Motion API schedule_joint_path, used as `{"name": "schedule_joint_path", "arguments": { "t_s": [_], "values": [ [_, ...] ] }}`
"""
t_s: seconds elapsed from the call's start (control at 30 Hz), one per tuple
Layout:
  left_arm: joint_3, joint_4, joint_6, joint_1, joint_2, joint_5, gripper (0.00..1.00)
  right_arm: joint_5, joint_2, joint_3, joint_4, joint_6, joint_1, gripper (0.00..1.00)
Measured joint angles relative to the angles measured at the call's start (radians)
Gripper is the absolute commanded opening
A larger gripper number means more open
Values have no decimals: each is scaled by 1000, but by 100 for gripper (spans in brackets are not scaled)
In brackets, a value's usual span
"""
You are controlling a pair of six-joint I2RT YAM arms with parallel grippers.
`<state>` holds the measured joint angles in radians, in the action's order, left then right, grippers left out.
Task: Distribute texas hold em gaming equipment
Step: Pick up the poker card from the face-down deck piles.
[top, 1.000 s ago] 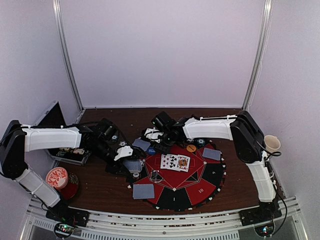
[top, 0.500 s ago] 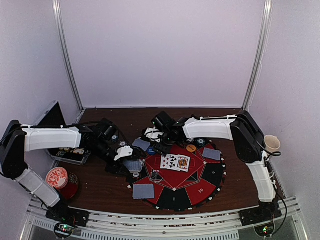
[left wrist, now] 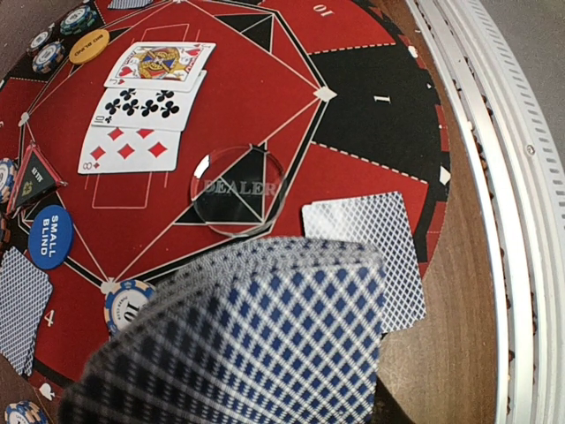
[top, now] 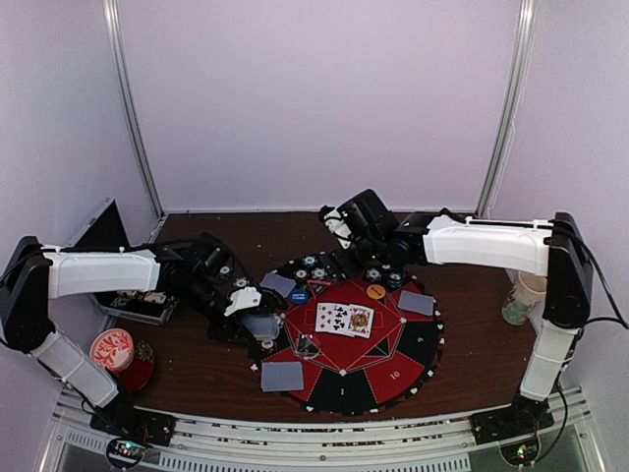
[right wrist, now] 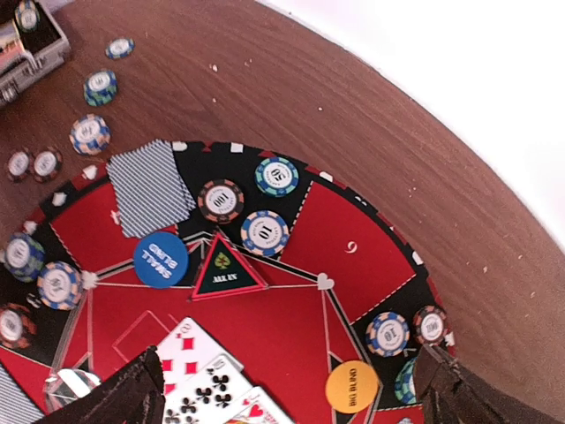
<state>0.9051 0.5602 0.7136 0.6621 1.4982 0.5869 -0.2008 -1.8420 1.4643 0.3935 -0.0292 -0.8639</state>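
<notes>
My left gripper [top: 248,317] is shut on a deck of grey-blue-backed cards [left wrist: 256,344] over the near-left rim of the mat; the deck hides its fingers. My right gripper [top: 344,254] hovers open and empty above the far part of the mat, with its fingers [right wrist: 132,393] wide apart. Below it lie several chips [right wrist: 265,233], the blue button [right wrist: 161,259], the orange button [right wrist: 351,387] and a face-down card [right wrist: 152,186]. Three face-up cards [top: 344,319] lie mid-mat. Another face-down card [left wrist: 371,256] lies at the near rim.
The round red-and-black mat [top: 418,344] carries a clear dealer disc [left wrist: 237,188] and a triangular all-in marker [right wrist: 219,272]. Loose chips [right wrist: 91,134] lie on the wood at the far left. A red-and-white disc [top: 111,347], a chip case [top: 138,305] and a cup [top: 521,295] stand at the sides.
My right arm has lifted and drawn back to the right, away from the mat's far-left edge, leaving chips lying there. My left arm and the deck have not moved.
</notes>
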Motion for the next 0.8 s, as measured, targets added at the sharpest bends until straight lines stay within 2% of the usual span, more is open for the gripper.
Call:
{"name": "schedule_joint_path", "arguments": {
  "t_s": [0.17, 0.37, 0.53, 0.8],
  "values": [
    [0, 2, 0, 0, 0, 0, 39, 114, 165, -238, -153, 202, -19, 100],
    [0, 2, 0, 0, 0, 0, 39, 217, 200, -418, -336, 369, -139, 100],
    [0, 2, 0, 0, 0, 0, 39, 250, 200, -435, -475, 465, -234, 100],
    [0, 2, 0, 0, 0, 0, 39, 233, 102, -393, -597, 550, -289, 100]
  ]
}}
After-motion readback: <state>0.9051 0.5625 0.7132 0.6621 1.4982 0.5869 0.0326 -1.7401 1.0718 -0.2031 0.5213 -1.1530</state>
